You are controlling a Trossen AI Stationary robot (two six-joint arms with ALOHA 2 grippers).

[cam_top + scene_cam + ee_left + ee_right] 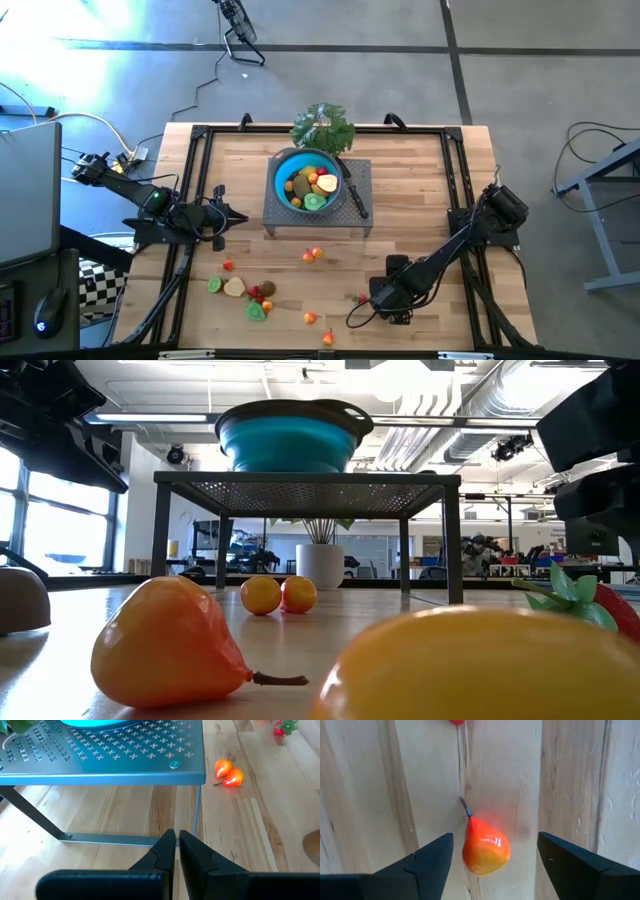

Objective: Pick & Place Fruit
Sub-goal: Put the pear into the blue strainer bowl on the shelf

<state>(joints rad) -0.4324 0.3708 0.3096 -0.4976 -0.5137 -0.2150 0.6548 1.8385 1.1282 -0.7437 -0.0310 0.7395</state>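
Observation:
A blue bowl (300, 170) with several toy fruits in it stands on a grey perforated stand (355, 215). More small fruits lie on the wooden table near its front edge, among them an orange pair (313, 255) and a strawberry (362, 297). My right gripper (495, 844) points down, open, over an orange-red pear (486, 850) that lies on its side on the table. One finger stands on either side of the pear, apart from it. In the high view the right gripper (383, 300) hides this pear. My left gripper (176, 837) hovers shut to the left of the stand (100, 765).
A leafy green potted plant stands behind the bowl, and a black-handled knife (354, 196) rests on the stand. Green, cream and brown pieces (240, 290) lie at the front left. Another pear (165, 645) and a yellow fruit (480, 660) lie at the front edge.

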